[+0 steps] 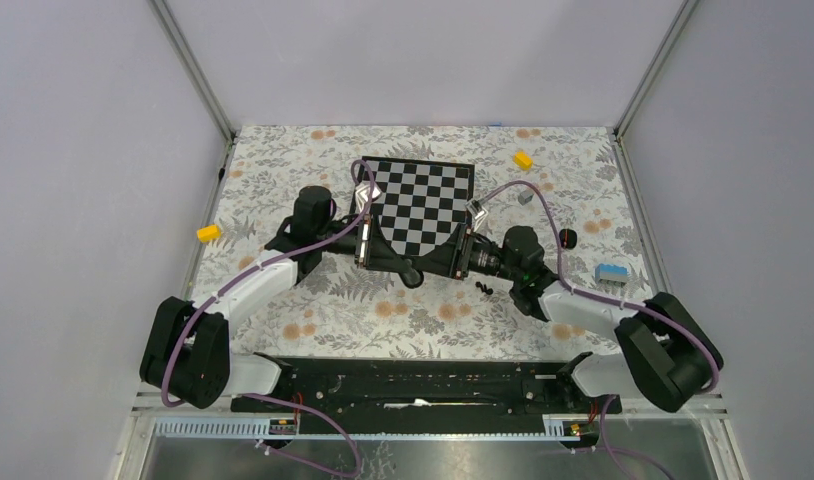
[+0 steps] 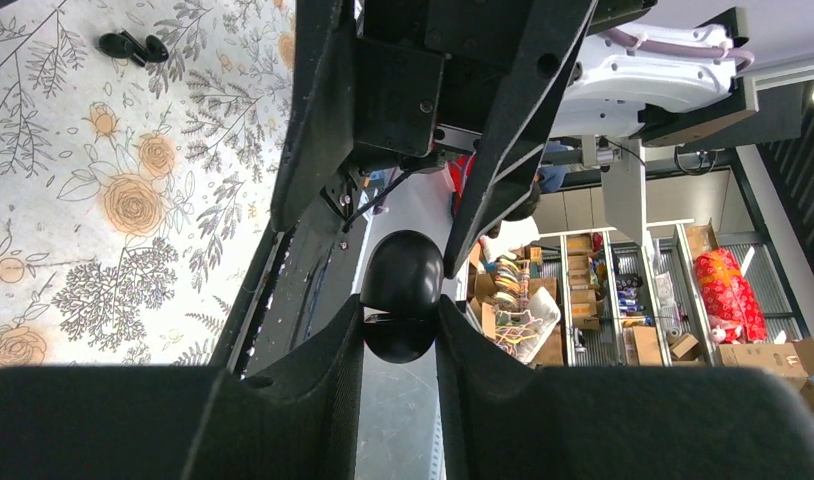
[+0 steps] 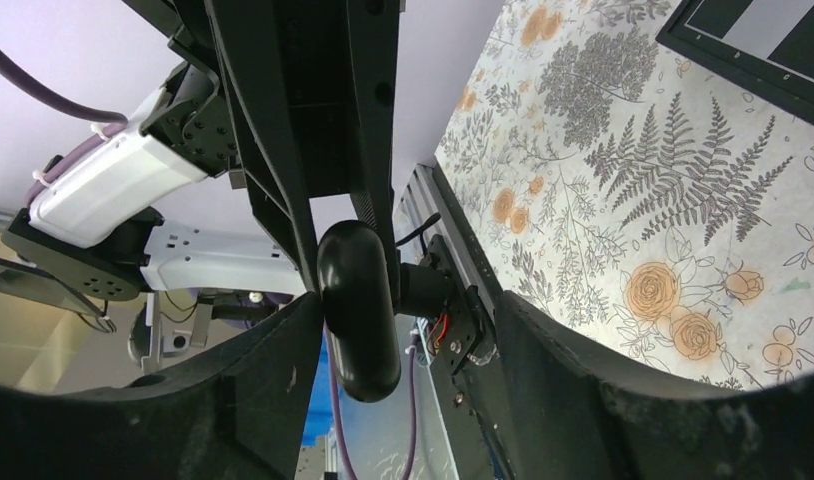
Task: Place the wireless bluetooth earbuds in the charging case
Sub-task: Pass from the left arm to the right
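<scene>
One small black rounded pebble-shaped charging case (image 2: 401, 270) is sitting pinched between the narrow-set fingers of the left gripper (image 2: 401, 325), held off the floral-print tablecloth (image 1: 383, 320) where the two arms are meeting. The right gripper (image 3: 408, 320) is facing it with jaws standing wide around the case, one finger close beside it and the other clearly apart. Tiny glossy black earbuds (image 1: 485, 288) are lying clustered on the cloth beside the right arm, near the black-and-white chessboard (image 1: 423, 200).
</scene>
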Robot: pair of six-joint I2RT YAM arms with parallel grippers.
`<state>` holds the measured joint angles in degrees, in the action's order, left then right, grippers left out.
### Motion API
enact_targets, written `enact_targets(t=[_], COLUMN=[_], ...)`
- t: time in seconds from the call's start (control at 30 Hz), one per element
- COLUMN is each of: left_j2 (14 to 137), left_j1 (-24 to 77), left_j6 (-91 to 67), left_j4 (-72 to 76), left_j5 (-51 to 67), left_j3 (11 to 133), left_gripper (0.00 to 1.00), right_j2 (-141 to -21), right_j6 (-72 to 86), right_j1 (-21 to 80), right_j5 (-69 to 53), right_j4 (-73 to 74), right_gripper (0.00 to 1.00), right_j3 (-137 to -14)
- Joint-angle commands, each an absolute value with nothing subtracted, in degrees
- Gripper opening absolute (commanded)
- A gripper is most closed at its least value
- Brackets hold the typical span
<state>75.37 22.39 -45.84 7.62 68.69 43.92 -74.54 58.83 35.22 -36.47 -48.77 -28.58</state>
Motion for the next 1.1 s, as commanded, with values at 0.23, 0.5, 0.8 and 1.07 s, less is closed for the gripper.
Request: enact_targets(t=[0.23, 0.5, 0.8, 1.07], left_j2=[74.36, 75.33, 75.85, 76.6], left_j1=[22.24, 22.24, 22.23, 22.19], left_j6=[-44.39, -43.41, -40.74, -41.62], left_j4=[8.96, 7.19, 2.32, 2.71], left_j5=[70.07, 68.95, 67.25, 67.16], left_j3=[46.67, 47.22, 49.19, 49.79], left_gripper=[0.0, 0.0, 0.0, 0.11], right_j2=[-85.05, -88.67, -80.27, -76.25], right_j6=[72.41, 76.56, 62.97, 58.03], right_j1=[35.03, 35.07, 35.07, 35.04], right_j5=[-44.32, -46.74, -36.59, -31.08], right_j4=[-75.46, -83.17, -57.04, -47.33], right_gripper=[0.55, 0.33, 0.0, 0.0], right_j3=[-27.59, -27.45, -27.06, -27.59])
